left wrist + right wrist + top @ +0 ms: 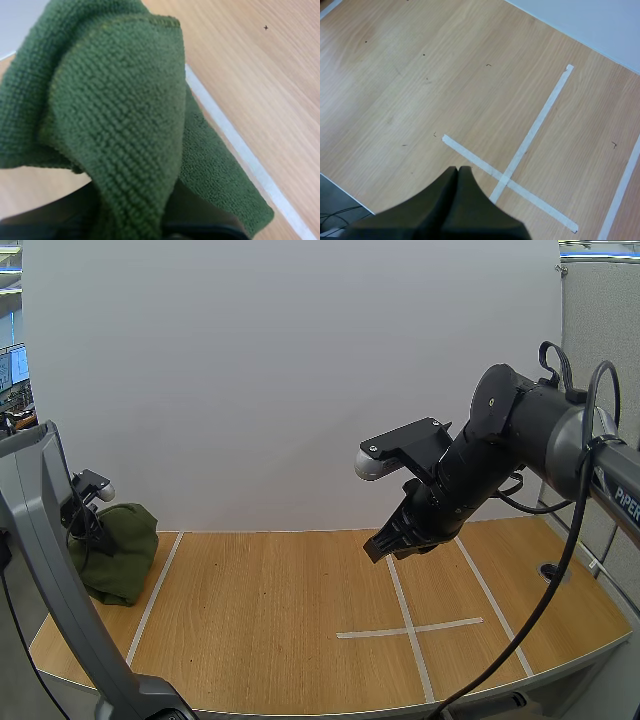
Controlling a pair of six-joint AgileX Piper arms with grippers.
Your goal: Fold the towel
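Spanning the width of the high view, the table (280, 620) is bare wood over most of its middle and front, with a curved near edge and a white wall along the back. The right arm (520, 430) reaches in from the right, held high, and bends down towards the centre. Its forearm slopes so that the right gripper (377, 549) hangs well above the boards, clear of everything. The fingers are pressed together into one dark wedge (the right wrist view shows them closed over nothing). Their tip points down near a cross of tape (505, 182) on the right half of the table.

The left arm (50, 580) rises steeply along the left edge, and its head tips down over the far left corner. There the towel (120, 550), dark green, hangs bunched from the left gripper just left of a long tape line (160, 585), close to the table's left rim. The left gripper (84, 518) holds it up above the table. In the left wrist view the cloth stands up in thick folds between the dark fingers (200, 222), which pinch it, and one flap trails down beside the tape line.

Open boards lie between the towel and the cross. The wrist views show plain wood on both sides of the tape.
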